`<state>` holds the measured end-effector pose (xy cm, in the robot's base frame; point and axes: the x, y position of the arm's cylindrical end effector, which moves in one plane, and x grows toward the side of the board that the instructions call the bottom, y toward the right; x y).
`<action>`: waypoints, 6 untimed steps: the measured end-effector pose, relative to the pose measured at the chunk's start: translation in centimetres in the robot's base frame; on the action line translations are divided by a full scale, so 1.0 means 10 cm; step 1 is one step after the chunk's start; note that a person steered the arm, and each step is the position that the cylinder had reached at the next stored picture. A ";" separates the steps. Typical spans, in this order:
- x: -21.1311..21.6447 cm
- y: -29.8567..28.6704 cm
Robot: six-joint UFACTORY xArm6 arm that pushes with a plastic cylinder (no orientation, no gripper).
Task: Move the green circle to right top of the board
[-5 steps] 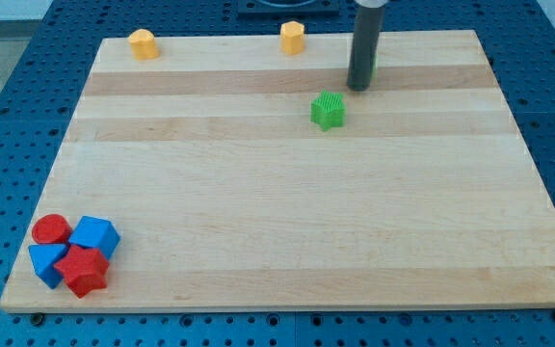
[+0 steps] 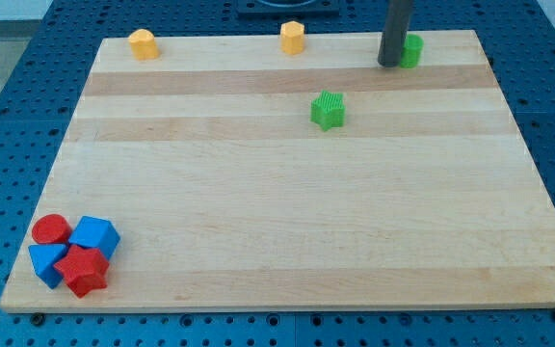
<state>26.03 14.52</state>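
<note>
The green circle [image 2: 411,50] sits near the board's top edge, right of centre, partly hidden on its left side by my rod. My tip [image 2: 390,64] rests on the board touching the circle's left side. A green star-shaped block [image 2: 328,110] lies below and to the left of the tip, apart from it.
Two orange blocks sit along the top edge, one at the left [image 2: 142,43] and one near the middle [image 2: 292,38]. A cluster at the bottom left holds a red circle [image 2: 51,229], two blue blocks [image 2: 95,235] [image 2: 46,262] and a red block [image 2: 85,271].
My rod has moved right and toward the top edge. The green circle, before almost fully hidden behind the rod, now shows at the rod's right, farther right on the board.
</note>
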 end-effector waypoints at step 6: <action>-0.25 0.31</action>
